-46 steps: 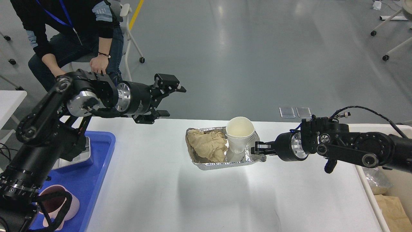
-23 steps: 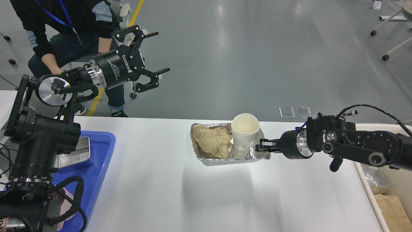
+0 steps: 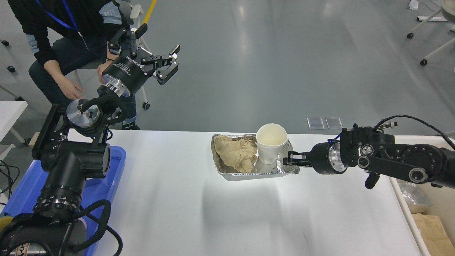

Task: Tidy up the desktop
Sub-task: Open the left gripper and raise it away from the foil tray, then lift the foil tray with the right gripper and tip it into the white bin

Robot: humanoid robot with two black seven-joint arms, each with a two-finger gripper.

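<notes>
Head view: my right gripper point(image 3: 290, 163) has its jaws clenched on the foil tray point(image 3: 249, 173), mid-frame above the tabletop point(image 3: 177, 206), uncleared; my left gripper point(image 3: 151, 49), released, hangs upper left.

One foil tray point(image 3: 227, 174), one paper cup point(image 3: 271, 142), one crumpled brown paper point(image 3: 236, 153), one blue tray point(image 3: 115, 160).

The worktop point(image 3: 220, 213) is smooth, white and faintly glossy. Above it, the tray point(image 3: 249, 175) is crinkled shiny foil, holding crumpled matt brown paper point(image 3: 236, 154) and a matt white paper cup point(image 3: 271, 144). At lower left, the blue tray point(image 3: 117, 160) looks like smooth plastic.
</notes>
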